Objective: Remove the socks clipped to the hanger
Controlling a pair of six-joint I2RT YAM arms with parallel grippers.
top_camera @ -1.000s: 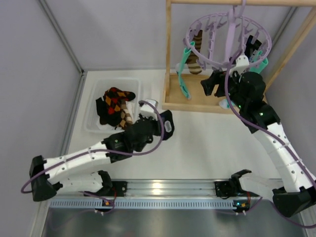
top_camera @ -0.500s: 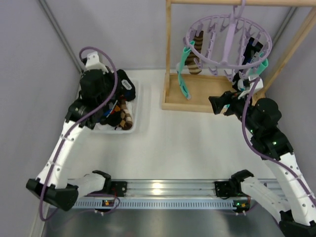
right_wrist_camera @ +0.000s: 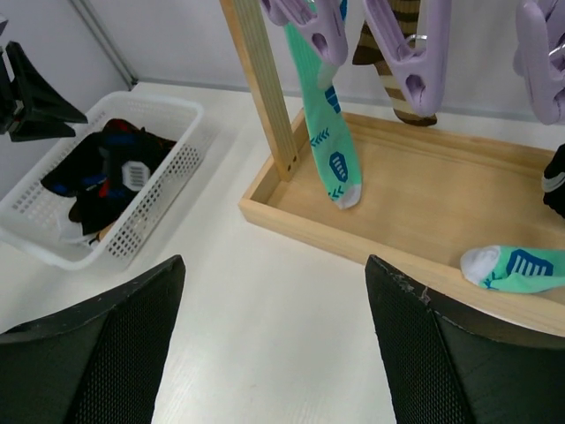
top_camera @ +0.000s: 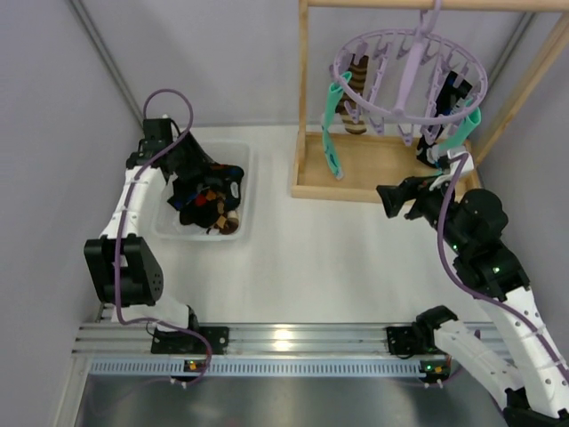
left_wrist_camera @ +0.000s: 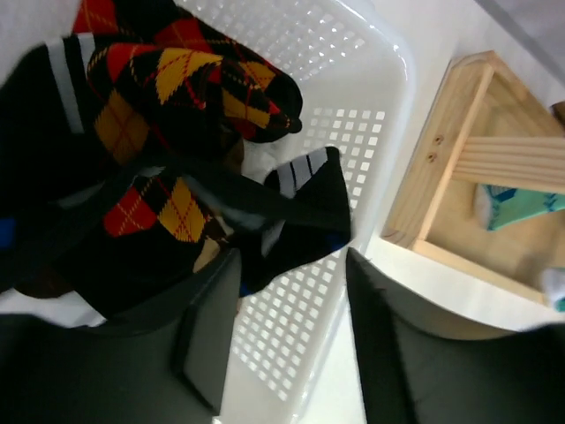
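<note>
The pale-purple hanger (top_camera: 409, 76) hangs by its hook from the wooden rack's top bar. Clipped socks: a mint-green one (top_camera: 332, 133) (right_wrist_camera: 331, 132) at its left, a brown striped one (top_camera: 356, 102) behind, a dark one (top_camera: 442, 102) and another mint one (top_camera: 464, 118) (right_wrist_camera: 516, 268) at the right. My left gripper (top_camera: 204, 166) (left_wrist_camera: 291, 265) is open above the white basket (top_camera: 247, 178), over a black sock with white stripes (left_wrist_camera: 305, 199) lying on argyle socks (left_wrist_camera: 190, 84). My right gripper (top_camera: 400, 197) (right_wrist_camera: 275, 265) is open and empty, in front of the rack, below the hanger.
The wooden rack has a tray-like base (top_camera: 378, 173) (right_wrist_camera: 424, 190) and an upright post (right_wrist_camera: 260, 79) near the mint sock. Purple clips (right_wrist_camera: 408, 75) dangle close above the right wrist camera. Grey walls close in behind and on both sides of the white table.
The left arm swung from the table's middle to above the basket, and its jaws parted there. The right gripper backed down and away from the hanger's right side.
</note>
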